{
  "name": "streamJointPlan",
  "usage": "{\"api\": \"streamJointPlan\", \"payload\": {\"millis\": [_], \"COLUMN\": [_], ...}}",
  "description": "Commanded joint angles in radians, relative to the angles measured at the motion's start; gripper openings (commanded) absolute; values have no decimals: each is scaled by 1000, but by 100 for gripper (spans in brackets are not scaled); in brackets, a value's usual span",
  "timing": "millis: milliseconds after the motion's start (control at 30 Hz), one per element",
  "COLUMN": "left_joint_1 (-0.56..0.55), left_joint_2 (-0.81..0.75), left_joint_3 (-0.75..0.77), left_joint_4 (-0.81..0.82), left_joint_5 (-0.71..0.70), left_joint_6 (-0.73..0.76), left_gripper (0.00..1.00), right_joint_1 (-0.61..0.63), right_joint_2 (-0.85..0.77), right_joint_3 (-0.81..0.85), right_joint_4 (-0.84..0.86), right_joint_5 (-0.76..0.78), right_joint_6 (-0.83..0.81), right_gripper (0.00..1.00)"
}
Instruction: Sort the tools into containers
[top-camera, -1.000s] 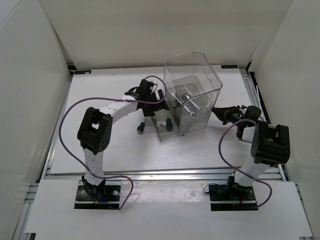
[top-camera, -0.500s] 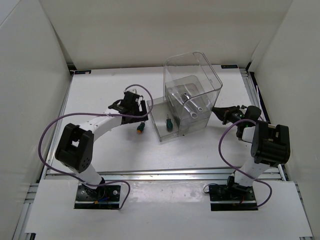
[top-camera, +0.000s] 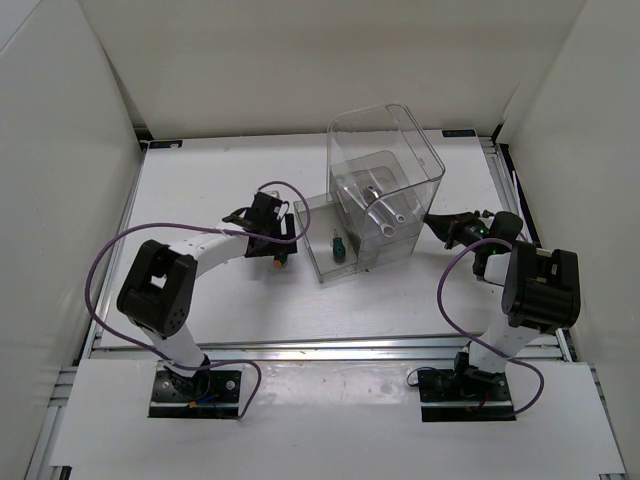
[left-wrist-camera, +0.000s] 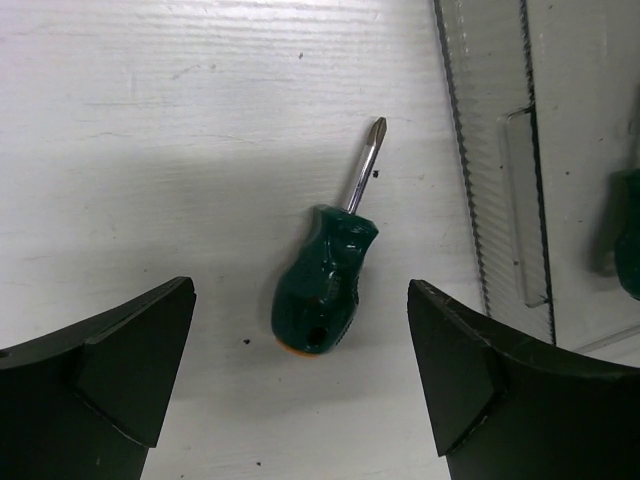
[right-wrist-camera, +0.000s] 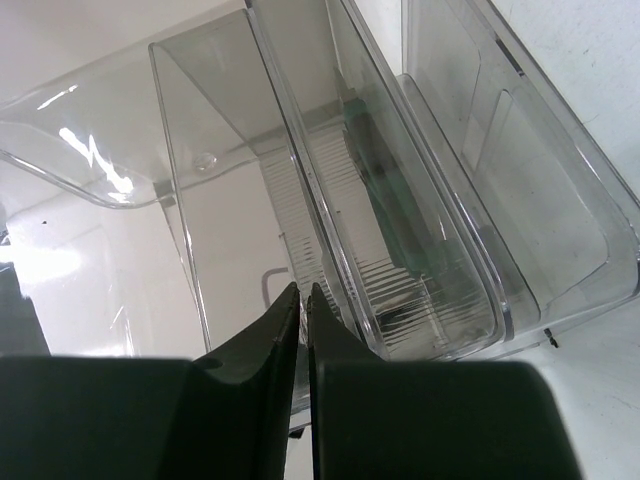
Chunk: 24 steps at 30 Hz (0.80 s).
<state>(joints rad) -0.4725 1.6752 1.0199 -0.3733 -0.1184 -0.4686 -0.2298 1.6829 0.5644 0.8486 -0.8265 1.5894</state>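
Screwdriver (left-wrist-camera: 325, 290), stubby, green-handled: lying on counter (top-camera: 200, 180) just left of bin (top-camera: 430, 165), between left gripper's (left-wrist-camera: 300, 300) wide-spread jaws. Second screwdriver (top-camera: 339, 246): resting in bin's low near-left compartment. Right gripper (right-wrist-camera: 303, 295): jaws pressing almost together at bin's right wall. Wrenches (top-camera: 385, 205): leaning in upper compartment.

Left arm bends toward two o'clock, its pincer (left-wrist-camera: 300, 295) spread wide, facing down. Right arm reaches toward ten o'clock, pincer (right-wrist-camera: 303, 300) fingers pinched together.
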Motion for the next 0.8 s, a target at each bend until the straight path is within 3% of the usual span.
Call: {"api": "streamJointPlan", "payload": {"millis": [0, 233, 300, 333, 533, 633, 767], "left_joint_1": [-14, -20, -20, -20, 9, 26, 28], "left_joint_2": [27, 70, 64, 61, 31, 31, 17], "left_joint_3": [12, 19, 26, 38, 161, 251, 324], "left_joint_4": [24, 30, 30, 21, -25, -62, -26], "left_joint_5": [37, 75, 71, 62, 14, 0, 32], "left_joint_6": [12, -1, -5, -4, -31, -67, -131], "left_gripper": [97, 84, 71, 56, 23, 15, 13], "right_joint_1": [-2, -3, -5, -2, -3, -3, 0], "right_joint_2": [-2, 4, 4, 3, 11, 14, 14], "right_joint_3": [2, 6, 6, 6, 5, 3, -1], "right_joint_4": [52, 50, 50, 50, 50, 53, 53], "right_joint_5": [-40, -48, -48, -48, -46, -48, -48], "right_joint_6": [-6, -6, -8, -9, -9, -6, -9], "right_gripper": [10, 10, 10, 10, 10, 10, 10]}}
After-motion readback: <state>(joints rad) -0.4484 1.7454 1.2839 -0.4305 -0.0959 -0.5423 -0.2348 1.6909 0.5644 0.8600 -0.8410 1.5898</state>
